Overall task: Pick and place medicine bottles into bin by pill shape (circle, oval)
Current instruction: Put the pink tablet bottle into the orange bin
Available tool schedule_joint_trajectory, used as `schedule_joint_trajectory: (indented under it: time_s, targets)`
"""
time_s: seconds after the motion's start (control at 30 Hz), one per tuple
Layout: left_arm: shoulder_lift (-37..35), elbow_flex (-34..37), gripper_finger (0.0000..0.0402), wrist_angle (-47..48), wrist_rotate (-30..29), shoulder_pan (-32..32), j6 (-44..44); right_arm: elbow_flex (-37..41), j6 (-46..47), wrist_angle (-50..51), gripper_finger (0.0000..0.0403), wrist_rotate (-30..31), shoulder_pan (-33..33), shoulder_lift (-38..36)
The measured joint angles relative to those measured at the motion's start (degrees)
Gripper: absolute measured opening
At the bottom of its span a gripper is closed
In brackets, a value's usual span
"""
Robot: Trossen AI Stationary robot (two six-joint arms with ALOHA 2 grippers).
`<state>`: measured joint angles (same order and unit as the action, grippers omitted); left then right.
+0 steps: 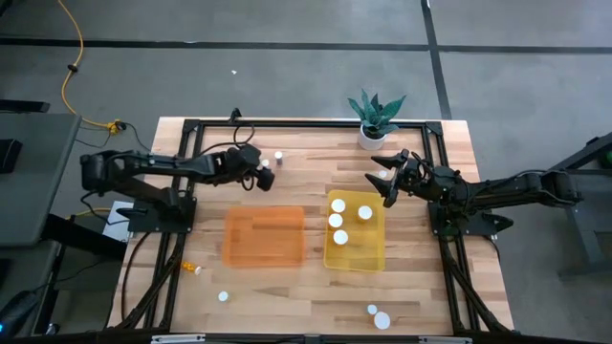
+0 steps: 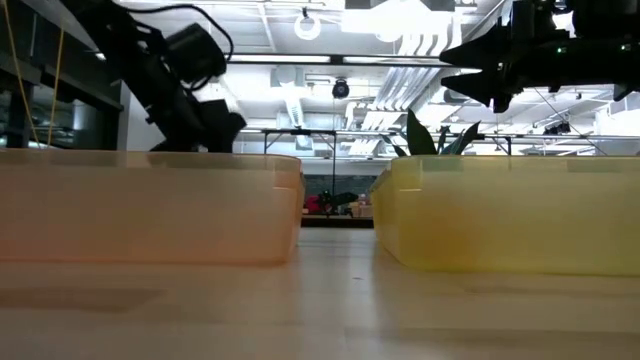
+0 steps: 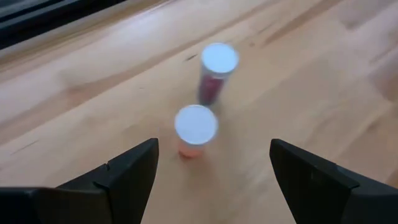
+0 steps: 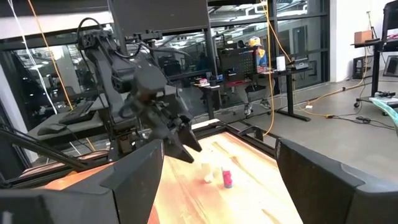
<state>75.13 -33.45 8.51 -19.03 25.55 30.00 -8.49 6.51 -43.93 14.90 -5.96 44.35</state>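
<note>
Amber bottles with white caps are scattered over the wooden desk [image 1: 287, 182]. We see the left claw [image 1: 265, 178] hanging with its fingers spread wide and empty over the far left part of the desk, just above two upright bottles [image 3: 196, 130] that stand close together; the nearer one sits between the dark fingers [image 3: 134, 174] in the left wrist view, the other bottle [image 3: 217, 71] just beyond it. The right claw [image 1: 389, 183] is raised over the far right part, near the potted plant [image 1: 375, 117], its fingers also wide apart with nothing between them.

Between the arms lie two bins: an orange bin [image 1: 264, 236] with no bottle visible inside, and beside it a yellow bin [image 1: 356, 256] holding four capped bottles [image 1: 337, 220]. More bottles remain on the near part of the desk: one lying on its side [image 1: 192, 268] at the left edge, one upright [image 1: 223, 296] nearby, and two [image 1: 378, 316] near the right corner.
</note>
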Motion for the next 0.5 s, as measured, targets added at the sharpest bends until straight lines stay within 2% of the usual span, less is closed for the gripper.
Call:
schedule_joint_trajectory:
  time_s: [0.27,0.5]
  targets:
    - [4.4,0.0,0.0298,-3.8,-3.4,1.5,0.5,0.0,0.9,0.0,0.0301,0.0,0.0,0.0]
    - [6.0,0.0,0.0297,-6.3,-1.6,3.6,0.4,0.0,1.0,0.0,0.0301,0.0,0.0,0.0]
